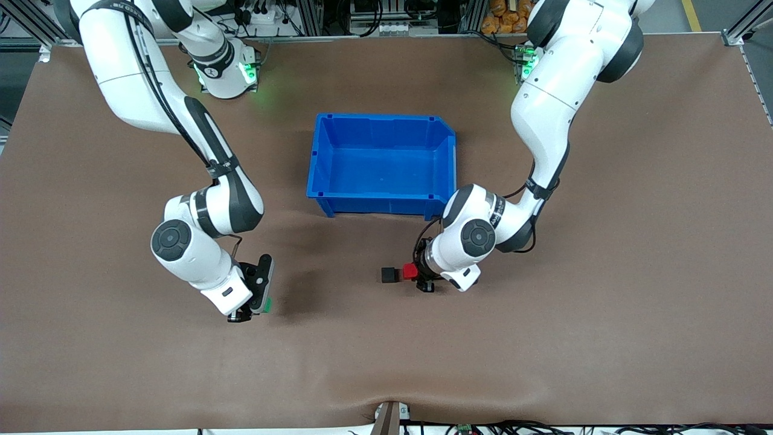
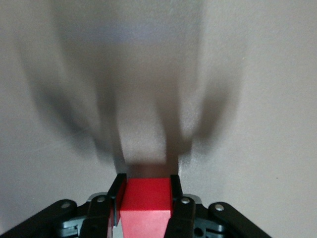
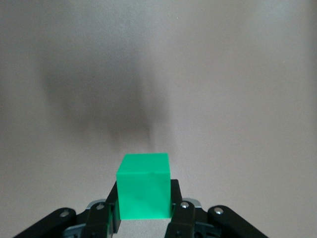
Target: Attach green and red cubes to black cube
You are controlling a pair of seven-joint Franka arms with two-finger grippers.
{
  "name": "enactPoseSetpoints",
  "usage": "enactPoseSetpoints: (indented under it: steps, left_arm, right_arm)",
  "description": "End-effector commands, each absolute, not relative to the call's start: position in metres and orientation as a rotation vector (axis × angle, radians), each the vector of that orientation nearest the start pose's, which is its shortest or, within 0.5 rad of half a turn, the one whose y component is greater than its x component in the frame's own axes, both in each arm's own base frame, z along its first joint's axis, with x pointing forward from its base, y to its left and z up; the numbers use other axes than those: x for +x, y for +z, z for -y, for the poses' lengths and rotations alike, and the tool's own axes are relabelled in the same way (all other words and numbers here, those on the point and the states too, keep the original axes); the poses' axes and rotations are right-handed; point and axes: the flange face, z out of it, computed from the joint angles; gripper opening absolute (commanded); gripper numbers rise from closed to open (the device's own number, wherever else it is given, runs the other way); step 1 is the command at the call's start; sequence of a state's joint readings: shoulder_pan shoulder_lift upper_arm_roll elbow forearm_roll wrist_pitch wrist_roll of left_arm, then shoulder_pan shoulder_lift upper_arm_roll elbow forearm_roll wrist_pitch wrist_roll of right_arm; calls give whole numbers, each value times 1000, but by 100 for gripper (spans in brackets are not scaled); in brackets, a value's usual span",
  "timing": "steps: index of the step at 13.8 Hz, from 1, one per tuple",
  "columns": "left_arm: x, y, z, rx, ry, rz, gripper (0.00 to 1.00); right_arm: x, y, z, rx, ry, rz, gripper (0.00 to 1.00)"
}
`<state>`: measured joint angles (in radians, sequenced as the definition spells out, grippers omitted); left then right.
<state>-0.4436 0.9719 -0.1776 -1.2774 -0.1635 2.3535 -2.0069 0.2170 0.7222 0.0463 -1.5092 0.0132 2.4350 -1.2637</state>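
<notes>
My left gripper (image 1: 415, 275) is shut on the red cube (image 1: 410, 270) and holds it low over the table. The red cube is right beside the black cube (image 1: 390, 275), on the side toward the left arm's end; I cannot tell if they touch. In the left wrist view the red cube (image 2: 146, 201) sits between the fingers (image 2: 175, 186), and the black cube is out of view. My right gripper (image 1: 255, 309) is shut on the green cube (image 1: 267, 304), well above the table toward the right arm's end. The right wrist view shows the green cube (image 3: 144, 186) between the fingers (image 3: 175, 191).
An empty blue bin (image 1: 320, 158) stands mid-table, farther from the front camera than the black cube. Brown tabletop lies between the two grippers.
</notes>
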Motion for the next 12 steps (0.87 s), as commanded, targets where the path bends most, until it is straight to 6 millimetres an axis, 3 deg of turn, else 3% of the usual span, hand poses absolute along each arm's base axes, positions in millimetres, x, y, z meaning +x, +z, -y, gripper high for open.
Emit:
enactPoseSetpoints:
  steps: [1,3,12]
  left_arm:
    - [642,179,420,2032,-336,-2107,0]
    - [646,184,420,2022,-331,-2100,0]
    - [647,171,425,2020,-336,-2097,0]
  right_arm:
    - [714,258,-187,-2323,-323,2201,0]
    - [714,258,-187,-2323,-323,2201,0]
    - [714,259,-186,-2326,-327,2201,0]
